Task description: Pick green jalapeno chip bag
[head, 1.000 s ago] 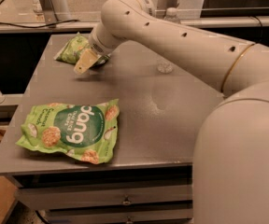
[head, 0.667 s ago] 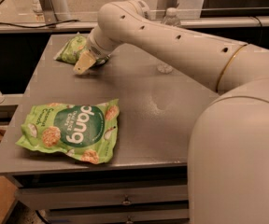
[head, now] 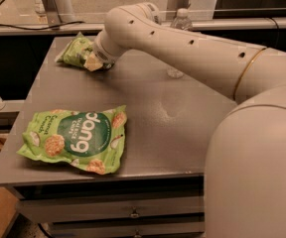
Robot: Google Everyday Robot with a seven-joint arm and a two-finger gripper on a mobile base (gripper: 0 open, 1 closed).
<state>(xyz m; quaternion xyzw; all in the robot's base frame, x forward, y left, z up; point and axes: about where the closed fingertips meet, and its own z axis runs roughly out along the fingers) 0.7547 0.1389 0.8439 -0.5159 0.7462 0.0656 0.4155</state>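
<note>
A large flat green bag [head: 73, 140] with a dark circle reading "dang", sideways to the camera, is lying toward 8 o'clock on the grey metal table [head: 182, 133]. Its smaller print is unreadable. The small glossy green jalapeno chip bag [head: 73, 51] is sitting at 11 o'clock, near the far-left corner, and its label is not legible. The gripper [head: 96, 63] is touching this bag's right end; whether it is grasping cannot be told. The cream robot arm [head: 182, 48] is stretching from 3 o'clock.

The arm [head: 182, 46] hides most of the claw [head: 96, 62], which covers part of the green jalapeno chip bag [head: 75, 51]
</note>
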